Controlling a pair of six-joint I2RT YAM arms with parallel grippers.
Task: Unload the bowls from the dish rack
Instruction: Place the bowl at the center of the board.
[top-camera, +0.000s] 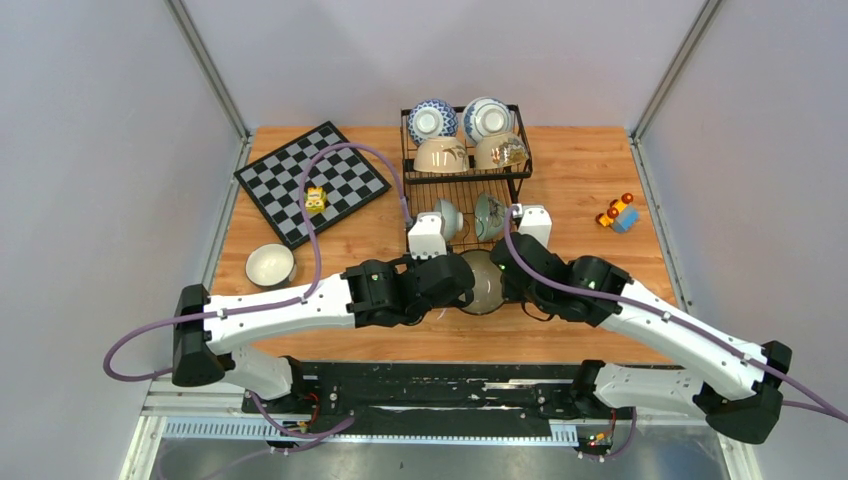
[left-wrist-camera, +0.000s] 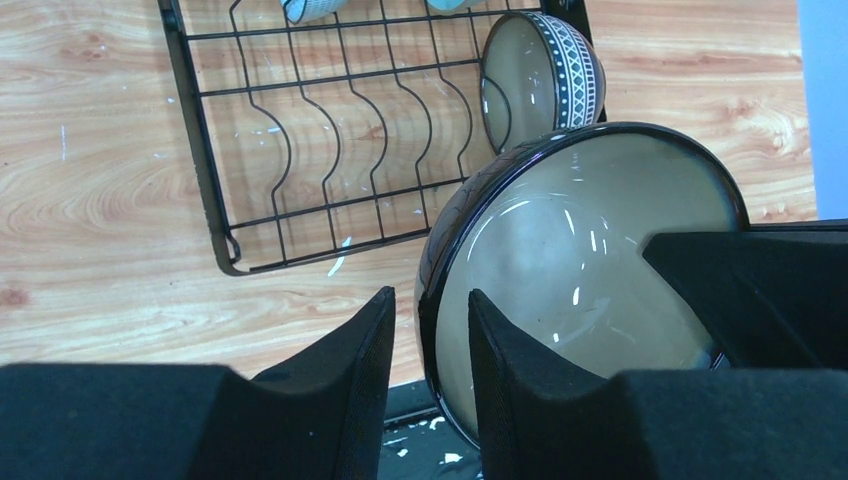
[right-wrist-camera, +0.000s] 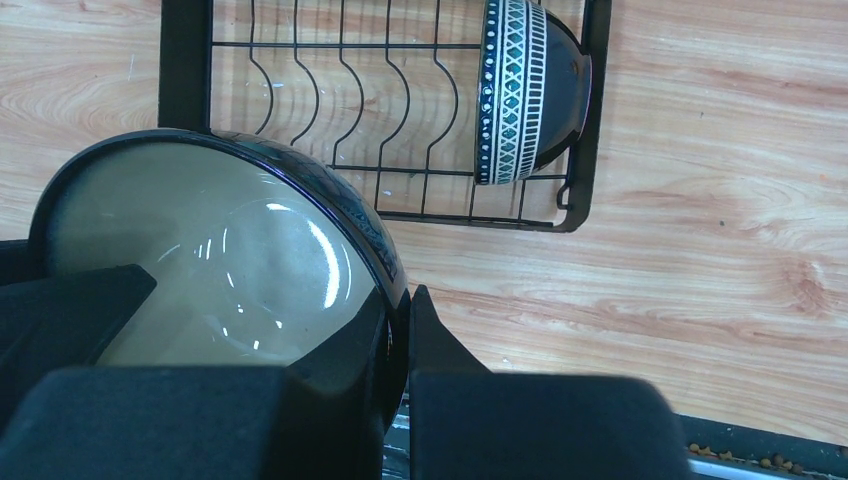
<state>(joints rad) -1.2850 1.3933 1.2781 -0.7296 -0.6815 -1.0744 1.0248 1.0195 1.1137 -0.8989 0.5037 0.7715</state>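
Note:
A dark-glazed bowl with a pale inside hangs tilted over the table's front, just in front of the dish rack. My right gripper is shut on its right rim. My left gripper is open and straddles the opposite rim, one finger inside the bowl, with a gap showing on the outside. The upper basket holds two blue-and-white bowls and two beige ones. On edge in the lower tray stand a pale teal bowl and a dark patterned bowl.
A white bowl sits upright on the wood at the left. A checkerboard with a small yellow toy lies at the back left. A small colourful toy rests right of the rack.

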